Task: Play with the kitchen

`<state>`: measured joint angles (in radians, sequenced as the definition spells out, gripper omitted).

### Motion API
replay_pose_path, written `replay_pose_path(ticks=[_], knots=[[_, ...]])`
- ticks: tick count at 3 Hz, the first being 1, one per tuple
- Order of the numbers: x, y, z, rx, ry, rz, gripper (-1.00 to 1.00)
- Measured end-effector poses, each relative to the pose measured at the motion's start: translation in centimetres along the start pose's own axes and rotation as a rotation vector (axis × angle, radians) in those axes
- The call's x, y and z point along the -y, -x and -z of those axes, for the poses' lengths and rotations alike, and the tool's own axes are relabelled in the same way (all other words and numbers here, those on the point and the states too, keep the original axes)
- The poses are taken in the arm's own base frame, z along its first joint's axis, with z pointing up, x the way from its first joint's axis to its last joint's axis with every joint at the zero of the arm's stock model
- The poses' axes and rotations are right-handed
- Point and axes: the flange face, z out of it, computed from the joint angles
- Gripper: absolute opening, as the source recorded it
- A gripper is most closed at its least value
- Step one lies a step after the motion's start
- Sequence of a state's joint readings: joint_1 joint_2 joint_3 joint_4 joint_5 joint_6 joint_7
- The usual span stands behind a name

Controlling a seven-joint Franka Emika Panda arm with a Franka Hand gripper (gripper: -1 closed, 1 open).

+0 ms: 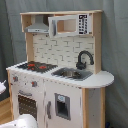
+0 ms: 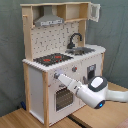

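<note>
White panels and pale wood are making up the kitchen (image 1: 55,75), which is standing against a grey curtain (image 1: 115,45) in both exterior views. Above its windowed oven door (image 2: 62,97) we are seeing a row of knobs (image 2: 74,69); the gripper (image 2: 58,76) is reaching toward them, presumably to turn one. Whether its fingers are released or clenched we cannot tell. The glossy, rounded arm (image 2: 95,90) is extending from the second exterior view's right.

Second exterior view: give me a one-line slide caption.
Franka arm reaches its pincer toward the knob panel above the oven door of the toy kitchen.
</note>
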<state>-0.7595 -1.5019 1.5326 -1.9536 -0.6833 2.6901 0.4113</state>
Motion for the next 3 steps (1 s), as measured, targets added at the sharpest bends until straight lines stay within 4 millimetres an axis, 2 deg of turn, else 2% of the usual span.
replay_pose_path(ticks=[3], knots=[[7.3, 4.0, 2.0, 0.032, -0.116, -0.17, 1.0]])
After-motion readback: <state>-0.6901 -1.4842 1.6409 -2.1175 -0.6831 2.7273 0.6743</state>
